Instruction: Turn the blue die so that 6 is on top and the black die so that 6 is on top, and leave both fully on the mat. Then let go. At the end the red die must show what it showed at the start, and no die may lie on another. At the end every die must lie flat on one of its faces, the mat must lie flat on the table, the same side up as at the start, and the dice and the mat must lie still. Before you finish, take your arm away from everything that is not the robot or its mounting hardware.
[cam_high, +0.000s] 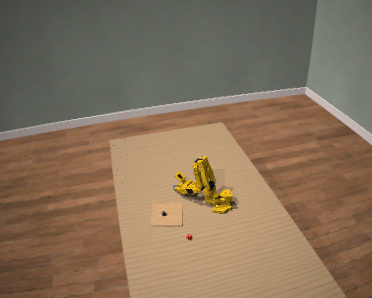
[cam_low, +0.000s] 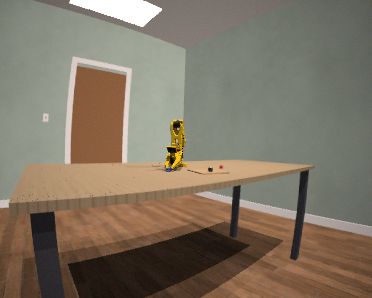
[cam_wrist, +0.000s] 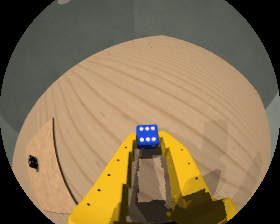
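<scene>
Grey-green walls (cam_high: 150, 55) (cam_low: 280, 90) and a plank floor (cam_high: 65, 215) (cam_low: 125, 215) surround the table (cam_high: 250, 260) (cam_low: 115, 182) (cam_wrist: 110, 100), which supports all working parts. The arm (cam_high: 204, 172) (cam_low: 178, 137) (cam_wrist: 102, 200) is folded with its claw (cam_high: 177, 188) (cam_low: 169, 168) (cam_wrist: 147, 141) low, probably to keep the load close to the surface for turning or placement. The mat (cam_high: 172, 221) (cam_low: 220, 172) (cam_wrist: 42, 190) lies beside the arm as the required resting area. The claw is closed on the blue die (cam_high: 174, 187) (cam_low: 169, 170) (cam_wrist: 147, 136), gripping it at the very tips; this likely leaves its outer faces free to meet the table or mat. The blue die is off the mat; contact with the table cannot be confirmed. It is a bright blue cube with white pips, six of them facing the wrist camera; its uppermost face cannot be verified. The black die (cam_high: 164, 213) (cam_low: 210, 169) (cam_wrist: 33, 162) is on the mat, pips unreadable. The red die (cam_high: 189, 237) (cam_low: 221, 167) sits off the mat, where it should remain undisturbed.
</scene>
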